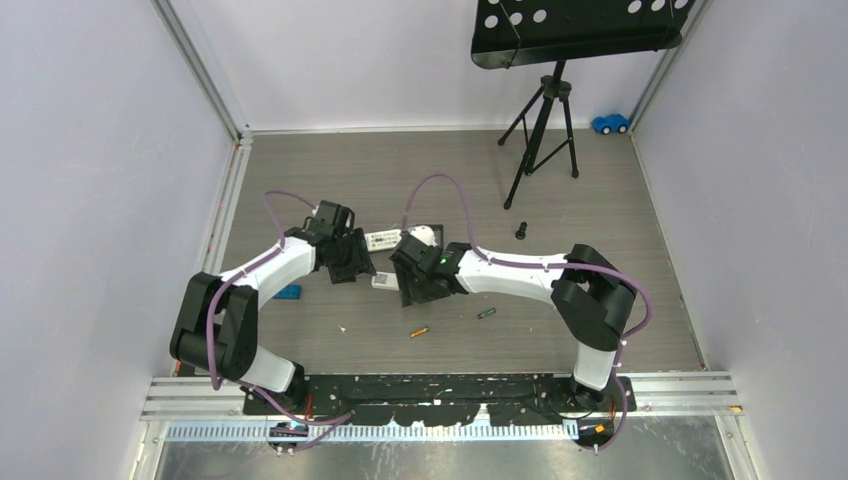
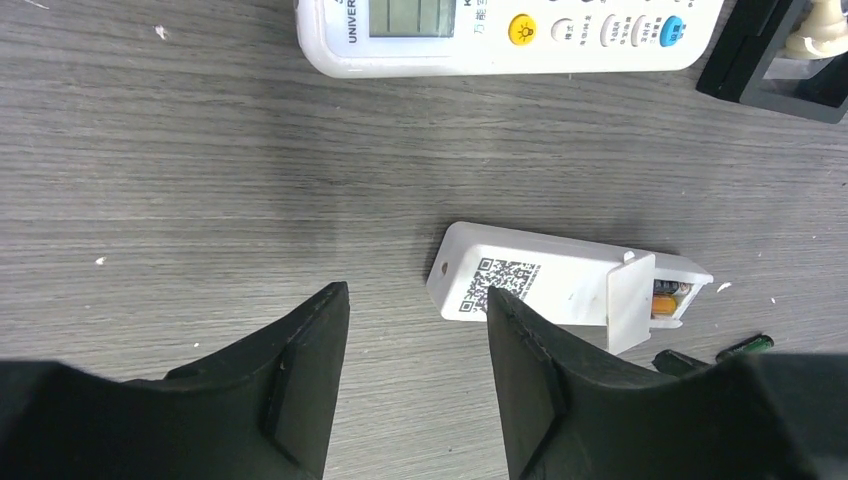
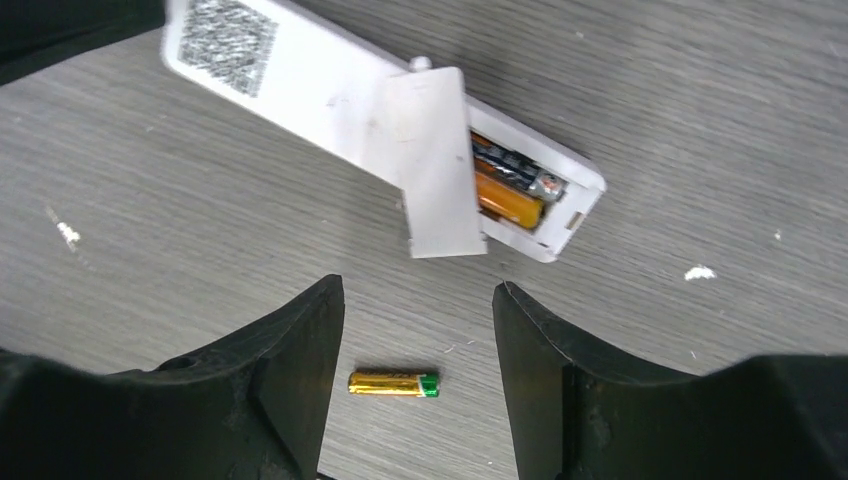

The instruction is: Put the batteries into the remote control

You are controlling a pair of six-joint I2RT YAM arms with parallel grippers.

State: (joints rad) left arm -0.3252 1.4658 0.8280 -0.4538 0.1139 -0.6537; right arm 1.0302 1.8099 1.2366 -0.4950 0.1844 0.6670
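Black perforated music stand (image 1: 577, 30) on a tripod, far right of the desk (image 1: 330, 170); blue toy car (image 1: 610, 123) in the far-right corner; stubby black peg (image 1: 522, 231) right of centre; small blue block (image 1: 288, 292) near the left edge.

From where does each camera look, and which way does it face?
Top external: above, behind the bases, facing down at the table; both arms show.
Left wrist: on the left arm, facing down at the remote; left gripper shows.
Right wrist: on the right arm, facing down at a loose battery; right gripper shows.
Both wrist views share the remote.
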